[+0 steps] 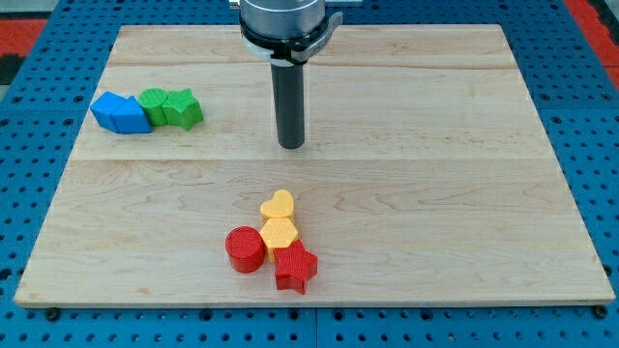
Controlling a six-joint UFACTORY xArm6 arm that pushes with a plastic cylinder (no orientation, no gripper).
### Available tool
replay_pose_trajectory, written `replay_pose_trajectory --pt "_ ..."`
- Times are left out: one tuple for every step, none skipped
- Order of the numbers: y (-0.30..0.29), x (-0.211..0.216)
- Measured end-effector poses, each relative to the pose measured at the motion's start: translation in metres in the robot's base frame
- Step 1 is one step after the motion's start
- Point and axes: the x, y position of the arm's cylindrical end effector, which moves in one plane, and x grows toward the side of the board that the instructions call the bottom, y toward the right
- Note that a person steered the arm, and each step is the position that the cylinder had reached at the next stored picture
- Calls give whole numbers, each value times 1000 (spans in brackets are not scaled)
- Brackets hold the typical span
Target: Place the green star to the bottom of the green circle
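Observation:
The green star point(185, 109) lies at the view's left, touching the right side of the green circle point(153, 103). A blue block point(121, 113) touches the circle's left side. My tip point(291, 145) stands near the board's middle, well to the right of the green star and slightly lower in the view, apart from every block.
A yellow heart point(279, 205), a yellow hexagon point(279, 233), a red circle point(246, 249) and a red star point(296, 268) cluster near the view's bottom centre. The wooden board point(464, 193) lies on a blue pegboard surface.

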Motion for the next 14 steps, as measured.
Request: replay_pose_trajectory --pt "0 0" --pt "0 -1" --pt "-6 -1" --pt "-5 1" --pt "-5 -13" --pt "-5 -28" --pt "-8 -60" --pt "-19 -92" --pt "-47 -127" --pt "-72 -137" --pt "-107 -136" --pt "-120 -115" --pt "-124 -78" --pt "-124 -35"
